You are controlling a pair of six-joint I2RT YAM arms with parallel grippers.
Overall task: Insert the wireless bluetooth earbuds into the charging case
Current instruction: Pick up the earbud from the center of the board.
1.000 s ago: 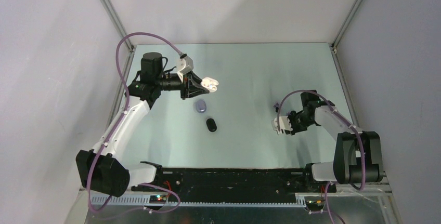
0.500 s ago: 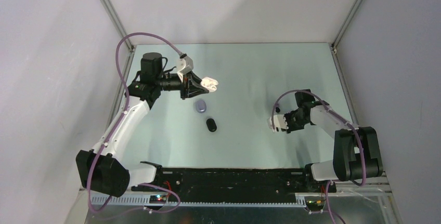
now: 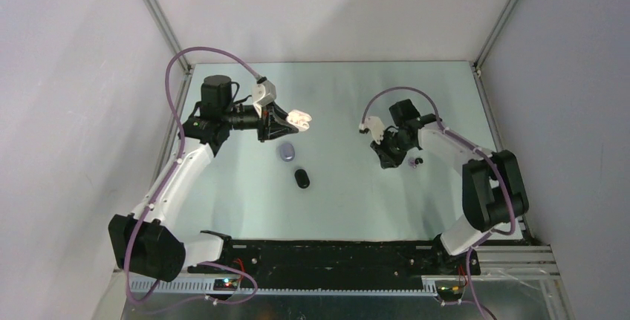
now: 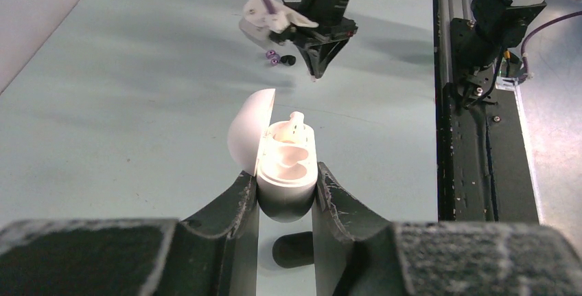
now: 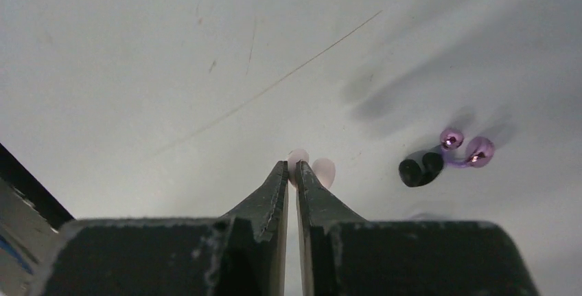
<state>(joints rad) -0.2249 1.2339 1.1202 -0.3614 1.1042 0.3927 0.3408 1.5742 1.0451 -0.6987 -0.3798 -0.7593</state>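
**Placement.** The table [image 3: 349,201] carries all the loose stock. The left gripper [image 4: 286,176] is clamped across the lower body of the white charging case [image 4: 288,155] and holds it clear of the surface. The case's lid [image 4: 248,134] is swung fully back and its moulded bays face up toward the other arm. In my judgement it is held this way as a steady, open target, so that a bud can be lowered in from above. A white stub stands at the case's far rim; whether that is a bud already seated cannot be told.

The lavender case [image 3: 286,152] and black case [image 3: 301,178] lie near each other on the table below the held case, both apparently shut and out of the working path.

The right gripper [image 5: 292,169] points down at the table with its jaws drawn almost together, leaving only a thin slit. Its tips are at the white earbuds [image 5: 322,171]. Whether one bud is actually pinched cannot be told. The narrow setting suits so small a part.

The black earbud [image 5: 418,169] and the lavender earbuds [image 5: 479,152] lie in a cluster close by — none of them touched.

**Markings.** No brand, label or lettering is legible on any case, bud or gripper.
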